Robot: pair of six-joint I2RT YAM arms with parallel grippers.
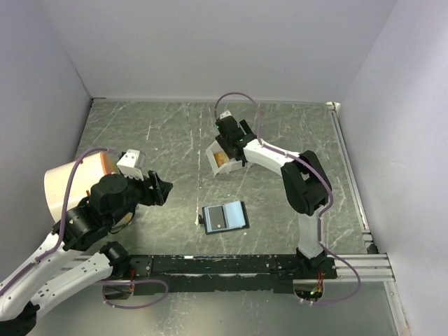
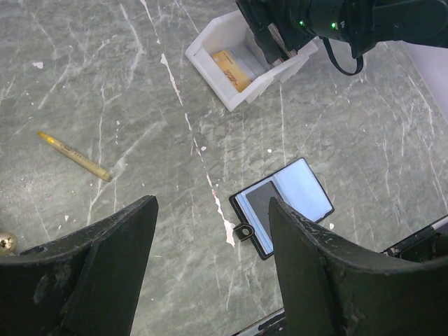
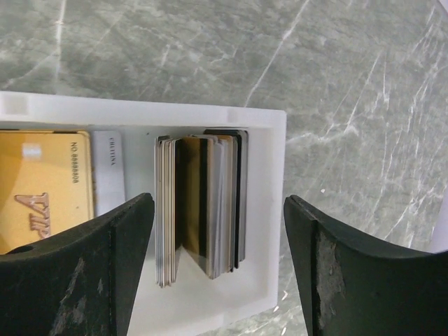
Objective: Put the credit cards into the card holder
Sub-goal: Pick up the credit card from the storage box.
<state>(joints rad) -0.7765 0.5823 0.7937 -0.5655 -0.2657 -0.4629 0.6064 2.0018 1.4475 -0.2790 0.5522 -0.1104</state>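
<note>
Right hand (image 3: 217,203) holds its fingers apart over the box (image 3: 266,147), gripping nothing. Below the gap a stack of cards (image 3: 203,210) stands on edge, tan, black and pale. Left of it in the box a gold card (image 3: 42,182) lies flat, partly hidden by a finger and cut off. Nearer the arms' bases than the box, the holder (image 1: 226,216) lies open on the desk (image 1: 154,140), pale blue inside, with one dark card (image 2: 262,201) in it. Left hand (image 2: 211,203) gapes empty.
</note>
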